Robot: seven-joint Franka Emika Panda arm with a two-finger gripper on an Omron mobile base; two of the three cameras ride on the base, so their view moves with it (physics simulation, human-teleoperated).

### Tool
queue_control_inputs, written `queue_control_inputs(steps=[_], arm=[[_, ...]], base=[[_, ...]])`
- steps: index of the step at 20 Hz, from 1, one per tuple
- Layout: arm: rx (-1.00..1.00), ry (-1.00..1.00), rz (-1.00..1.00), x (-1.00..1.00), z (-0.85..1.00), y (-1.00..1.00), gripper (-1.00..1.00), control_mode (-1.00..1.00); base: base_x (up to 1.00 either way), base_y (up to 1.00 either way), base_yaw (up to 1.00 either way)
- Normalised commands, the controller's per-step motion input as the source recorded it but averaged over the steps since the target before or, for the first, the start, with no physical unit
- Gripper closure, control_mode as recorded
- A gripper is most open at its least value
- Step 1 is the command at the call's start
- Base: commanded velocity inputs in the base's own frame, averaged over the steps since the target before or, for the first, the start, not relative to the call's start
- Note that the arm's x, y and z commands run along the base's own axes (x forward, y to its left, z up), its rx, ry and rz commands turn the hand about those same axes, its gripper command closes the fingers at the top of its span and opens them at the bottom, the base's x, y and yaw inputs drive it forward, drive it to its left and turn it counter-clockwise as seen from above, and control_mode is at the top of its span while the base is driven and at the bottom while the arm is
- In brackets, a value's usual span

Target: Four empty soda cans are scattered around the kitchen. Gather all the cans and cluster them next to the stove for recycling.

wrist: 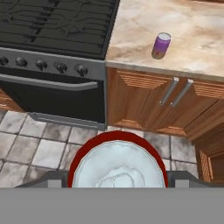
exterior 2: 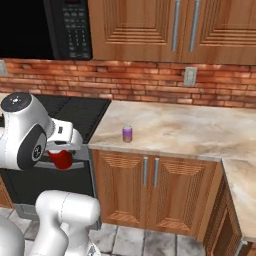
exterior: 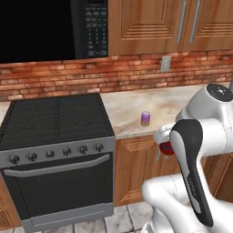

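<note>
Just to the right of the stove (exterior: 57, 132), on the beige marbled counter (exterior 2: 200, 132), you have a purple soda can (exterior: 145, 118) standing upright near the counter's front edge, apart from the cooktop's side. In the hand view you see that same can from above and at a tilt, its silver top turned toward you, with wooden cabinet doors (wrist: 148, 103) below it and the stove's row of dark knobs (wrist: 41, 64) and oven door handle (wrist: 48, 83) to its left. Your gripper (wrist: 118, 181) is pinching a red soda can (wrist: 117, 164): its pale top and red rim sit between the two dark finger tips, one pressed against each side. From the base cameras you can see that red can tucked under the white wrist, held in the air in front of the lower cabinets and above counter height, off the stove's right front corner. Above the stove you have the black microwave (exterior: 52, 29) with its keypad, and to the right of it wooden upper cabinets (exterior 2: 170, 27) over the red brick wall (exterior 2: 150, 82), where a grey outlet plate (exterior 2: 190, 76) sits. Grey stone tiles (wrist: 37, 148) cover the floor in front of the stove.
</note>
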Motion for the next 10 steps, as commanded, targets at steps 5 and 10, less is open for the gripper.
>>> queue_control_inputs(steps=[5,10], arm=[[0.00,0.00,0.00,0.00,0.00,0.00,1.00,1.00],[0.00,0.00,0.00,0.00,0.00,0.00,1.00,1.00]], base=[[0.48,-0.15,-0.08],[0.51,-0.15,-0.08]])
